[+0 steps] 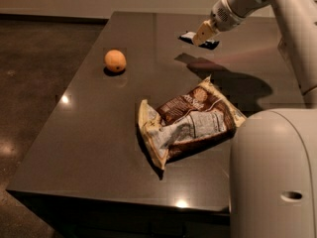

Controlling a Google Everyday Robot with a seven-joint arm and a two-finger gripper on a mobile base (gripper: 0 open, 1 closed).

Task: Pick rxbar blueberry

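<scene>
We recorded a dark, glossy rectangular table (99,133) standing on a mottled brown floor (34,73), with small light reflections on its top.

Toward the left of the tabletop we found a round orange fruit (115,61). It sat alone, well apart from every other item.

Near the middle, closer to the front edge, lay a large crinkled brown-and-cream snack bag (190,123). It was flat on its side, its cream sealed end pointing toward the front left.

Further right and toward the far side of the table we located the rxbar blueberry (188,35), a small flat rectangular bar in a dark blue wrapper with a white panel. It lay well apart from both the bag and the fruit. Only its two ends showed: the pale end to the left and the dark end to the right.

The tan-tipped gripper (202,33) was directly over the middle of the bar, covering it there. We could not tell whether the gripper was spread, pressed together or gripping the bar.

The white arm (237,1) reached down to it from the upper right corner and cast a dark shadow (233,83) on the table between the bar and the bag.

At the lower right, a large rounded white robot body (275,177) filled the foreground and hid the table's near right corner.
</scene>
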